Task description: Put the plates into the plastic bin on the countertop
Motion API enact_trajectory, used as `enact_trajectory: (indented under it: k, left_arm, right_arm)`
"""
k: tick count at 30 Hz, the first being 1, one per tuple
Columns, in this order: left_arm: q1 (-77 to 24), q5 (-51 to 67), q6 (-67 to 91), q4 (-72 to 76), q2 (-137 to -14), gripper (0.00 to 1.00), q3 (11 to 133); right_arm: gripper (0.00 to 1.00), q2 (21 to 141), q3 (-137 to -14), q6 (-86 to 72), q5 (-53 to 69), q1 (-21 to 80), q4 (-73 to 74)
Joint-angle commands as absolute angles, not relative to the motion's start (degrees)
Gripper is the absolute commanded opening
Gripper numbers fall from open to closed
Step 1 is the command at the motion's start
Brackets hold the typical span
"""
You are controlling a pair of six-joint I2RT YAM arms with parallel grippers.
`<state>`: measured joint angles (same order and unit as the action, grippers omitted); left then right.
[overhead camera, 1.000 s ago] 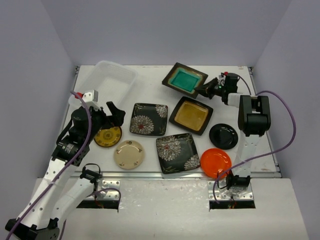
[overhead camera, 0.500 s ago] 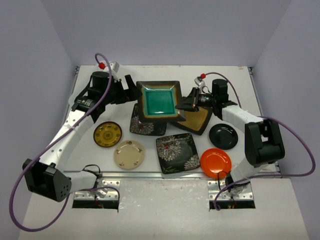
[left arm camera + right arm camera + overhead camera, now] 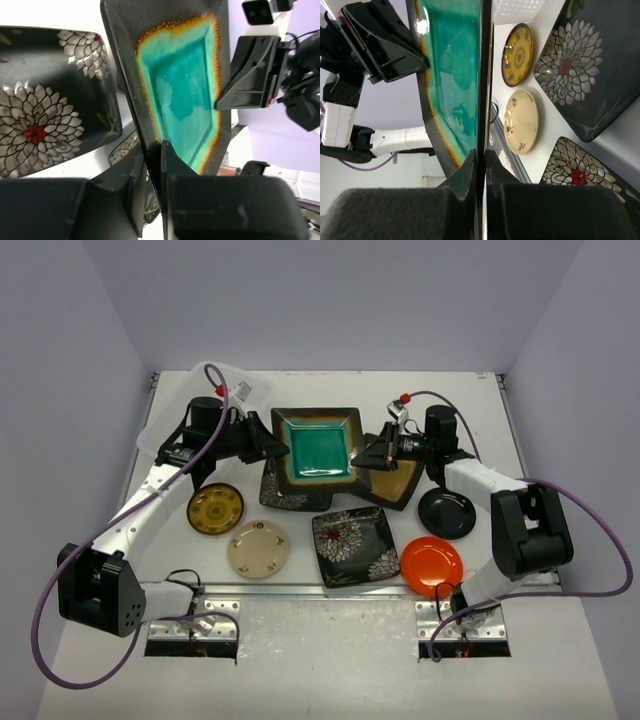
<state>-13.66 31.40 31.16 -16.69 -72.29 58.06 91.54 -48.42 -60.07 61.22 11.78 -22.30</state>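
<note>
Jaws of left gripper (image 3: 274, 445) and right gripper (image 3: 370, 452) pinch opposite edges of square dark-rimmed teal plate (image 3: 318, 443). Eight plates (image 3: 258, 548), one translucent plastic bin (image 3: 250, 390).

A dark-rimmed square teal plate (image 3: 318, 445) is held raised, gripped at both side rims; flat on the white bench (image 3: 330, 388) are laid two black flowered squares (image 3: 355, 545) (image 3: 278, 492), an amber square (image 3: 396, 484), and round yellow (image 3: 215, 508), cream (image 3: 258, 548), orange (image 3: 431, 565) and black (image 3: 447, 512) plates; the translucent bin (image 3: 172, 410) is set far left.
</note>
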Motion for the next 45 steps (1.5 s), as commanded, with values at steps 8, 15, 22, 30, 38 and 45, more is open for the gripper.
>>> enact_trajectory:
  k: [8, 15, 22, 30, 38, 45]
  left_arm:
    - [-3.7, 40.9, 45.7, -0.9, -64.1, 0.0, 52.8]
    - [-0.7, 35.9, 55.8, 0.4, -61.3, 0.0, 56.6]
    - [9.4, 31.2, 62.3, -1.7, -61.7, 0.0, 56.6]
    - [22.8, 22.3, 62.4, -3.3, -69.4, 0.0, 60.1]
    - [22.7, 17.5, 66.4, 5.4, -84.1, 0.0, 65.1]
    - [18.1, 8.1, 67.5, 5.9, -90.5, 0.0, 70.8]
  right_arm:
    - [0.37, 90.5, -51.2, -65.0, 69.7, 11.3, -35.2]
    - [0.98, 90.3, -52.9, -62.9, 68.6, 9.9, -29.4]
    - [0.99, 84.9, -56.6, -43.5, 56.7, 8.3, -1.5]
    - [0.99, 71.3, -48.3, -39.8, 48.9, 8.2, 4.3]
    - [0.99, 61.1, -40.3, -39.1, 49.0, 8.3, 5.2]
    - [0.99, 57.0, -35.9, -39.8, 48.5, 8.3, 4.6]
